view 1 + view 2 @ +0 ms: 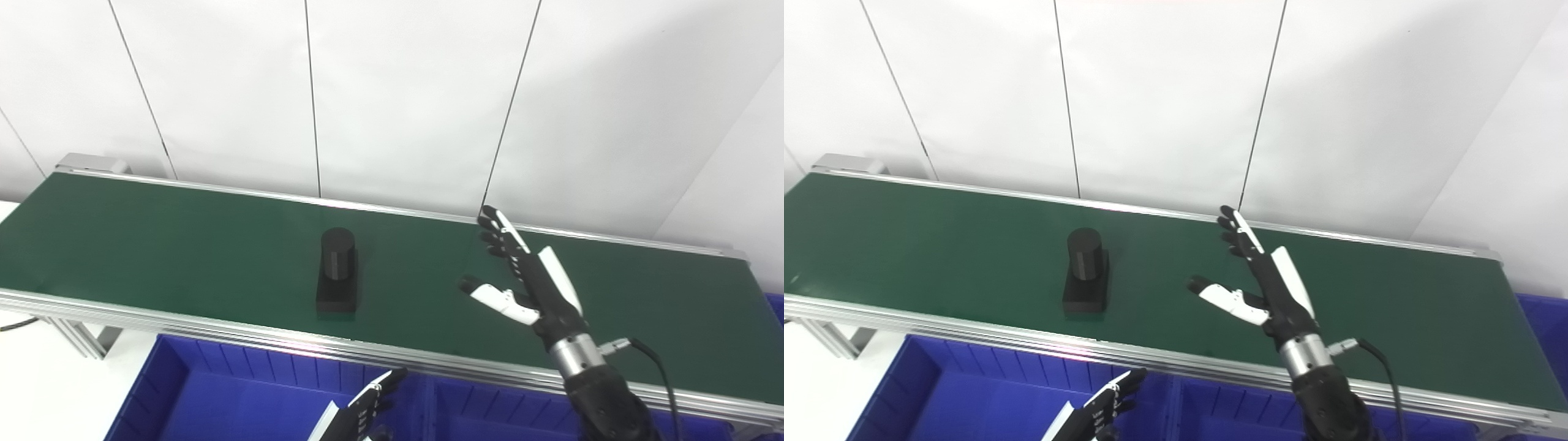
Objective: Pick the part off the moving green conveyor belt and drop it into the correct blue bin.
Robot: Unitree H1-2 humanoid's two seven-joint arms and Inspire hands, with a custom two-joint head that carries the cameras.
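A black part (pixel 336 269), an upright cylinder on a rectangular base, stands on the green conveyor belt (pixel 184 245) near its middle, toward the front edge. It also shows in the right eye view (pixel 1085 272). My right hand (pixel 527 275) is open above the belt to the right of the part, fingers spread, thumb toward the part, holding nothing. My left hand (pixel 361 407) is low at the picture's bottom, over the blue bin (pixel 245 398), fingers extended and empty.
Blue bins sit below the belt's front rail: one at left (pixel 986 392), another at right (pixel 1237 410). A further blue bin edge (pixel 775 306) shows at far right. The belt's metal rails (pixel 184 318) run along front and back. A white wall stands behind.
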